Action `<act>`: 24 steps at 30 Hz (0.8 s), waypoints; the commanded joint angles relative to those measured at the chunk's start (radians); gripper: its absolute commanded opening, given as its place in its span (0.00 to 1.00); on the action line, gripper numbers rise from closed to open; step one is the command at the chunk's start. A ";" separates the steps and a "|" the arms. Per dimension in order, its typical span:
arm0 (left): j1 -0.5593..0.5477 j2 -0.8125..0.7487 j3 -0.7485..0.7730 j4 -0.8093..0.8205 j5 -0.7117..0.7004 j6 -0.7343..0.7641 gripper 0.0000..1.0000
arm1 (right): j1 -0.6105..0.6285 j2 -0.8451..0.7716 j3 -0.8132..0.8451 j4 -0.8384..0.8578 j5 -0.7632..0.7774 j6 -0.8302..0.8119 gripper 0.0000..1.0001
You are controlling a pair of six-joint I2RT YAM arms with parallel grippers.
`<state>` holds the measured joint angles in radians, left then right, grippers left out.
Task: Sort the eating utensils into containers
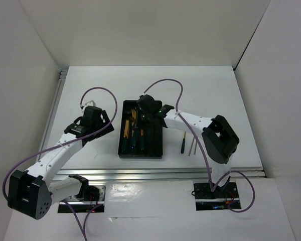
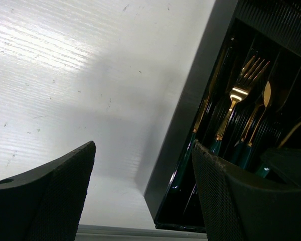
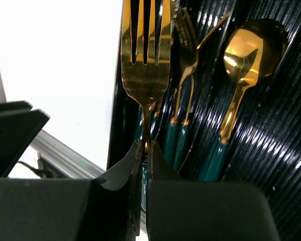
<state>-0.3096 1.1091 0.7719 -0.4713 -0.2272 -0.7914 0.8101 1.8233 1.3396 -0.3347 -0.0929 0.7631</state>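
- Clutter at right tool (image 3: 145,153): two more forks (image 3: 183,75) and a spoon (image 3: 248,50) lie just at its 3 o'clock. Their gold heads point away from the wrist camera and their teal handles lie side by side.
- Right tool is clenched on the neck of the held fork (image 3: 145,65), tines pointing away. The fork sits over the left-hand side of the tray (image 1: 140,156), next to the side wall. Whether it touches the tray floor: cannot tell.
- Top view: the tray is mid-worktop (image 1: 90,85), with the right tool over its far end, at 12 o'clock.
- Outside the tray, at its 3 o'clock, lie one dark-handled utensil (image 1: 183,143) and the chopsticks (image 1: 192,145). They lie lengthwise, just beside each other, apart from the tray wall. The right forearm is at their 12 o'clock.
- Left tool (image 2: 143,150) is released, fingers wide with nothing between. It hovers over bare worktop at 9 o'clock of the tray, with the tray wall near.
- Room: open worktop from 9 to 12 o'clock of the tray. A metal rail (image 1: 155,173) runs along the near edge at 6 o'clock, close to the tray's near wall.
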 commanded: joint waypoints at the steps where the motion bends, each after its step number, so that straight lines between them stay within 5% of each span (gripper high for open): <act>1: 0.006 -0.031 -0.006 0.008 -0.001 -0.011 0.83 | 0.001 0.033 0.049 0.029 0.018 0.039 0.00; 16: 0.006 -0.011 -0.016 0.017 -0.011 -0.011 0.83 | 0.001 0.157 0.099 -0.049 0.007 0.050 0.00; 24: 0.006 -0.011 -0.016 0.017 -0.011 -0.011 0.83 | 0.001 0.157 0.099 -0.056 -0.014 0.030 0.31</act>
<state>-0.3096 1.0981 0.7635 -0.4706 -0.2279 -0.7914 0.8093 1.9869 1.3941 -0.3809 -0.0998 0.8066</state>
